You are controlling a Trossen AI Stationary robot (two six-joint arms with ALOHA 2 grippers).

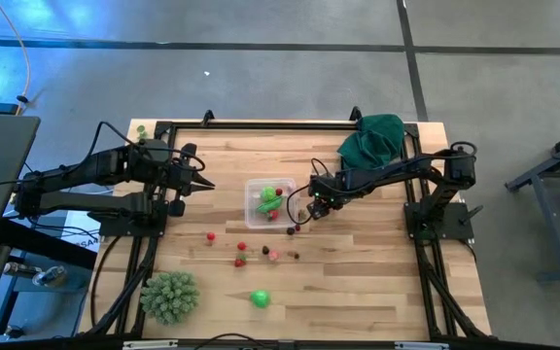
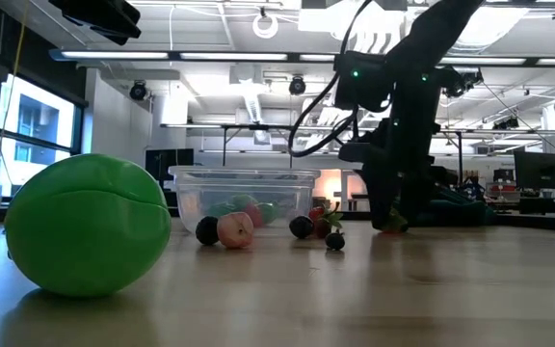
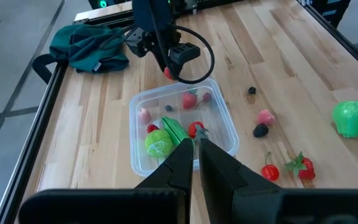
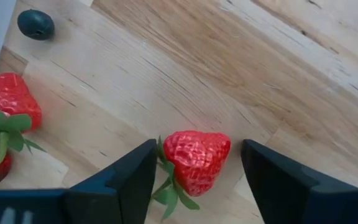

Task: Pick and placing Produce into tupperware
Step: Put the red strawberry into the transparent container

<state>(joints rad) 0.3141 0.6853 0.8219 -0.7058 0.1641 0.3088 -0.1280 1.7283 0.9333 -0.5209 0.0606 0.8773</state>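
no legible text, label, brand, number or sign was found in any of the four views. nothing readable is printed on the table's surface or frame, on the arms, or on the items lying on the table. fixtures in the room beyond the table's far edge are too small and dim to show any lettering.
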